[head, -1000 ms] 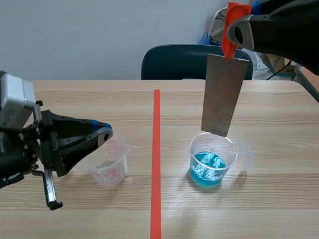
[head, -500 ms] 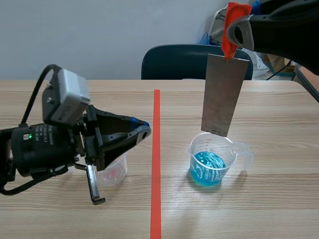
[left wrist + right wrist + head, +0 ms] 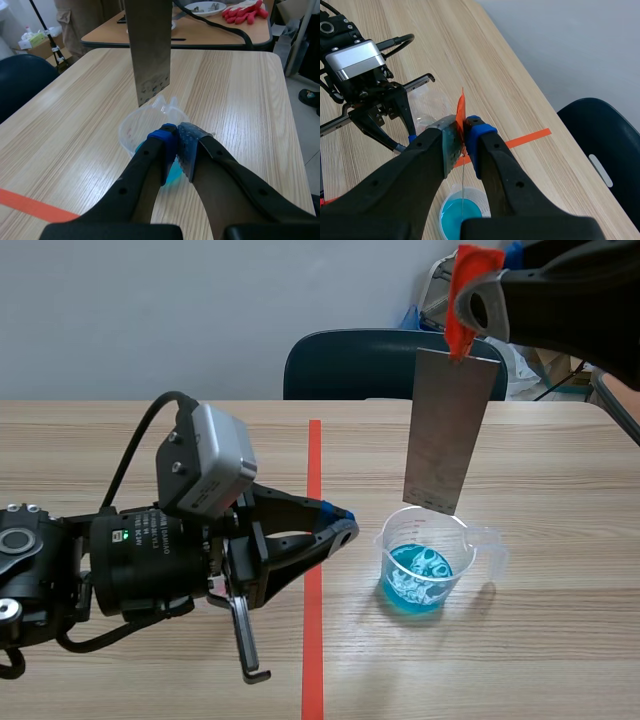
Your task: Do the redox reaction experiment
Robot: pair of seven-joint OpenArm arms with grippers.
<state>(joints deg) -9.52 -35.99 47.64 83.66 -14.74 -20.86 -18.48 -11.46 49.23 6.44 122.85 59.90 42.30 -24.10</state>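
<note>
My right gripper (image 3: 464, 127) pinches the stiff, likely light metal plate (image 3: 448, 430) by its orange tab (image 3: 470, 265); left gripper (image 3: 178, 137), pressed together, at nine o'clock of the beaker (image 3: 425, 570).

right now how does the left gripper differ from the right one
The left gripper is shut on nothing, while the right gripper is shut on the metal plate, at its orange-covered top. The left gripper sits low over the table, pointing at the cup of blue liquid; the right gripper is raised high, with the plate hanging above that cup. Both have black fingers with blue pads.
</note>
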